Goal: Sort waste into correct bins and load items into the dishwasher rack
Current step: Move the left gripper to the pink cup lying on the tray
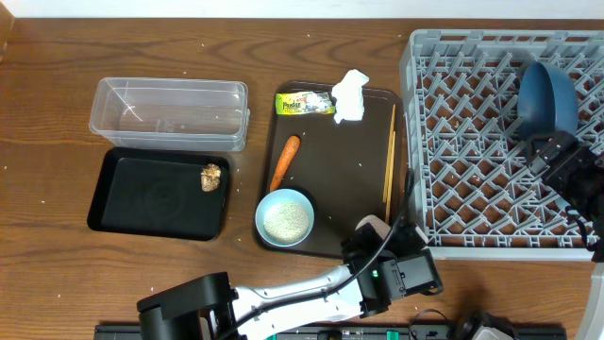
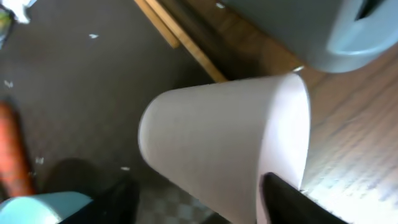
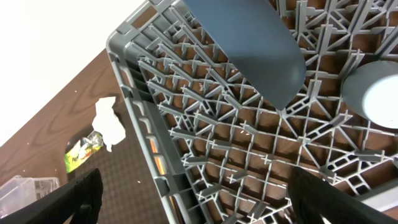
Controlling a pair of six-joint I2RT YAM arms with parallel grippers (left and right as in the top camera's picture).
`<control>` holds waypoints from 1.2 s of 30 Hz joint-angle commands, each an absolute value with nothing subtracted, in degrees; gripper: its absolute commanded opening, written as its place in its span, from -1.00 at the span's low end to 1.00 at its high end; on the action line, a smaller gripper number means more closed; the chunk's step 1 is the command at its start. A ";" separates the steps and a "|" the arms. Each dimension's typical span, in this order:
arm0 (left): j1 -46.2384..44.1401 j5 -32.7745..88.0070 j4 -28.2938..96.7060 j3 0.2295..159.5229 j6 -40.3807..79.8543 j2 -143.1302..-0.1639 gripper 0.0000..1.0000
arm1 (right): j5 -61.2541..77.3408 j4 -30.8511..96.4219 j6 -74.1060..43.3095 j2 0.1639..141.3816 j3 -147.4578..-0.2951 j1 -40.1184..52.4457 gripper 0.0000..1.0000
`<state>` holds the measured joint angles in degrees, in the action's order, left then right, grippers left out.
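Note:
The pinkish-white cup (image 2: 224, 137) lies on its side at the brown tray's front right corner (image 1: 371, 229). My left gripper (image 2: 202, 202) is open around it, one finger at its rim, the other apart from it. The dark blue plate (image 1: 547, 96) stands in the grey dishwasher rack (image 1: 472, 142). My right gripper (image 3: 205, 199) is open and empty above the rack, near the plate (image 3: 249, 43) and the small blue cup (image 3: 373, 93). The carrot (image 1: 284, 161), wrapper (image 1: 304, 103), tissue (image 1: 351, 94), chopsticks (image 1: 389, 161) and rice-filled light blue bowl (image 1: 285, 217) lie on the brown tray.
The clear tub (image 1: 170, 113) stands at the back left. The black tray (image 1: 142, 198) in front of it holds the brown food lump (image 1: 210, 178). The brown serving tray (image 1: 330, 189) lies between the bins and the rack. White grains are scattered on it.

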<state>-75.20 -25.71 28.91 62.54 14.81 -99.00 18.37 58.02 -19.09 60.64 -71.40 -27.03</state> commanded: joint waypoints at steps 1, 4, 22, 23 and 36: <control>-74.15 -30.06 29.91 63.24 14.98 -98.80 0.01 | 18.02 58.15 -19.66 60.77 -71.83 -26.70 0.77; -72.82 -29.69 30.15 63.24 15.64 -98.80 -0.41 | 18.02 58.26 -19.66 60.77 -71.83 -26.70 0.78; -63.96 -14.98 30.15 63.24 15.77 -93.36 -0.88 | 18.02 58.50 -19.22 60.77 -71.83 -26.70 0.80; -63.77 -14.98 30.15 63.24 15.77 -92.27 -0.87 | 18.02 58.52 -19.22 60.77 -71.83 -26.70 0.80; -50.24 4.21 37.67 63.24 16.67 -72.07 -0.88 | 18.48 59.35 -17.10 60.77 -71.83 -26.65 0.80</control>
<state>-54.04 -5.34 37.21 62.54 16.93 -75.09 18.39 59.11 -18.44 60.71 -71.40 -27.03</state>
